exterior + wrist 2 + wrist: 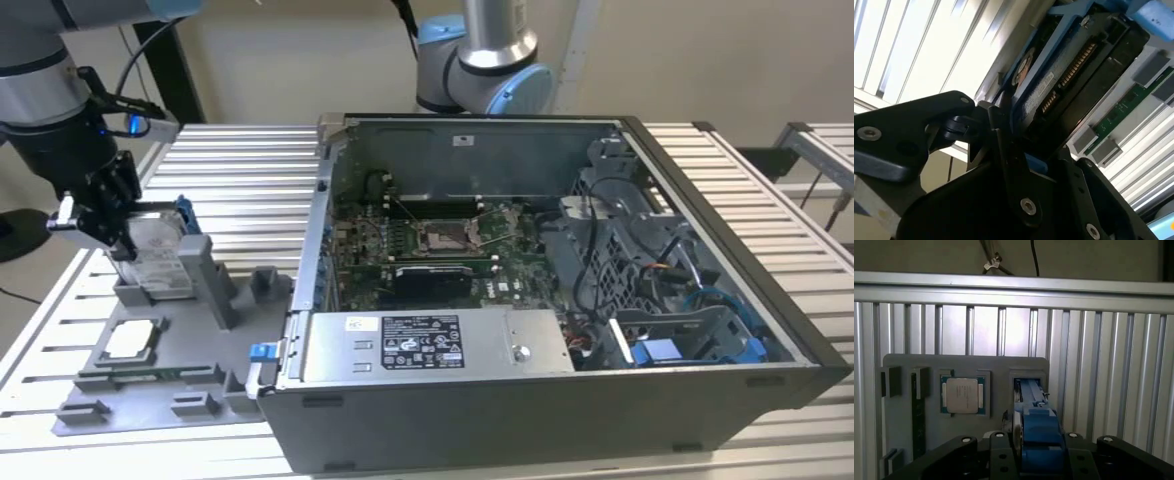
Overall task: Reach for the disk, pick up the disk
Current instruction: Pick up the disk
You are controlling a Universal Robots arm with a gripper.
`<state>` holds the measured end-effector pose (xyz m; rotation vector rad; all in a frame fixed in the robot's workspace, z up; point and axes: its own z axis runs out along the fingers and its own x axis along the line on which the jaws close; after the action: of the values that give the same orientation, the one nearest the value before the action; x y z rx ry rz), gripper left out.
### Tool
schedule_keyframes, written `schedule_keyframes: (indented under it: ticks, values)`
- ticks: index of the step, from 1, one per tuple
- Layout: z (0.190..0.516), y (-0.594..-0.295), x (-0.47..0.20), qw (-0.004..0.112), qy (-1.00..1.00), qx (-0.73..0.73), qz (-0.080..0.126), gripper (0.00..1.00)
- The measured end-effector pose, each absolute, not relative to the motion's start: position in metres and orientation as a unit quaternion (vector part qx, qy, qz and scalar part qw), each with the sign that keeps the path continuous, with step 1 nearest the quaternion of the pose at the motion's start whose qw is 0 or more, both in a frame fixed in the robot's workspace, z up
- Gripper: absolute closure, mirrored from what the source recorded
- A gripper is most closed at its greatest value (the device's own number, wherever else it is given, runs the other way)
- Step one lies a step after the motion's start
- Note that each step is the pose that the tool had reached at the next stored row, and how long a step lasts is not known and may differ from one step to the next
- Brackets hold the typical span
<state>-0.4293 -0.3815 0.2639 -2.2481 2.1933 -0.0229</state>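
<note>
The disk (158,255) stands on its edge in a slot of the grey holder tray (200,335), at the exterior view's left, so its upper blue bracket is free to be taken from above. The pincer (96,228) sits astride this upper edge. Whether it is clamped on the disk or only around it, I cannot tell. The disk looks seated in its slot, not lifted. A small square chip (134,340) lies flat in its own recess on the same tray. The tray rests on a table (240,170) of ribbed aluminium profiles, just beside an open computer case (561,400). Behind them a second arm (481,60) stands before a plain beige wall
</note>
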Motion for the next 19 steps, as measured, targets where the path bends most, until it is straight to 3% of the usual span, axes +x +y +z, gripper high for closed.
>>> schedule_keyframes:
  ticks: [19]
  values:
    - [0.2627,-0.3815,-0.4293,0.0,0.698,-0.716,-0.007,1.0]
